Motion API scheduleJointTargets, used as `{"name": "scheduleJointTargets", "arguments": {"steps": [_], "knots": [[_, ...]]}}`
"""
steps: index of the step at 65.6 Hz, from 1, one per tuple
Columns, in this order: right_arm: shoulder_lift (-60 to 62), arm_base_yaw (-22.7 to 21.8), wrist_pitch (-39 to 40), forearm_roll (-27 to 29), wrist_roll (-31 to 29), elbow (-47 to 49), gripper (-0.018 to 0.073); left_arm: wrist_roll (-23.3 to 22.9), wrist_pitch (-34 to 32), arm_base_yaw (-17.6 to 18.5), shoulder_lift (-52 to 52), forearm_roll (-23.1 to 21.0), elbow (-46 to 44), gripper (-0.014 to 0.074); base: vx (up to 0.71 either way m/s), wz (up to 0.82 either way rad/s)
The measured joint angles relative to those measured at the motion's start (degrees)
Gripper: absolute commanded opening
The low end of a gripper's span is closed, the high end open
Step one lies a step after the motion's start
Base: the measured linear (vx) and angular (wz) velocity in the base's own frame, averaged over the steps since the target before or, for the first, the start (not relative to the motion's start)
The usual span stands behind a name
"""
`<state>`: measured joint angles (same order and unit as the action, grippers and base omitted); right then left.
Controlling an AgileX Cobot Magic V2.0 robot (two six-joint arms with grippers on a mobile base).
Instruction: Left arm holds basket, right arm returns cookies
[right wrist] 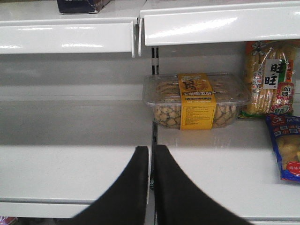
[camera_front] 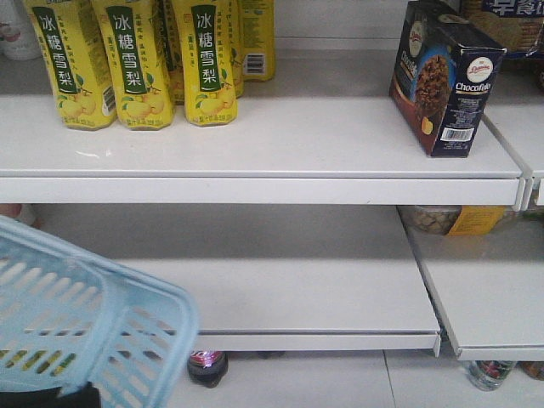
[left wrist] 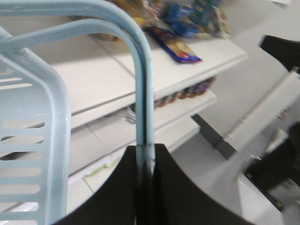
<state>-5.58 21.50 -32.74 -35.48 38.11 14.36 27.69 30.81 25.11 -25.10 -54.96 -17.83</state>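
- White supermarket shelving (camera_front: 255, 161) fills the front view in two tiers, its upper board carrying a row of yellow drink cartons (camera_front: 136, 64) at the left and plenty of bare space in the middle
- On that same upper board, well apart from the cartons and close to the right-hand end, the cookies (camera_front: 446, 76) stand upright and turned at an angle, one corner near the front lip; nothing grips the box, so the return looks already made
- Low at the left, the basket (camera_front: 93, 327) hangs tilted in front of the lower shelf, clear of both boards, presumably held out of the way so the other arm could work; I see no goods inside it
- From the left wrist view, the left gripper (left wrist: 144, 171) is clenched on one of the basket's swing handles (left wrist: 140, 84), the bar rising straight out from between its jaws, which is what keeps the basket hanging
- Over on the right wrist view, the right gripper (right wrist: 152, 180) is pressed closed on nothing, its tips level with the lower shelf and pointing at a clear tub of snacks (right wrist: 197, 101) with a yellow label; beside that lie packets of crackers (right wrist: 269, 77)
- My judgement: little remains but to take the basket away with the left arm
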Motion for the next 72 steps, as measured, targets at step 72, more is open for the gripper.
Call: {"name": "scheduleJointTargets", "arguments": {"steps": [72], "knots": [[0.00,0.00,-0.04,0.00,0.02,0.00,-0.0006,-36.57,-19.07,-27.54,25.49,57.69,19.69,-0.0003,0.00,0.00]]}}
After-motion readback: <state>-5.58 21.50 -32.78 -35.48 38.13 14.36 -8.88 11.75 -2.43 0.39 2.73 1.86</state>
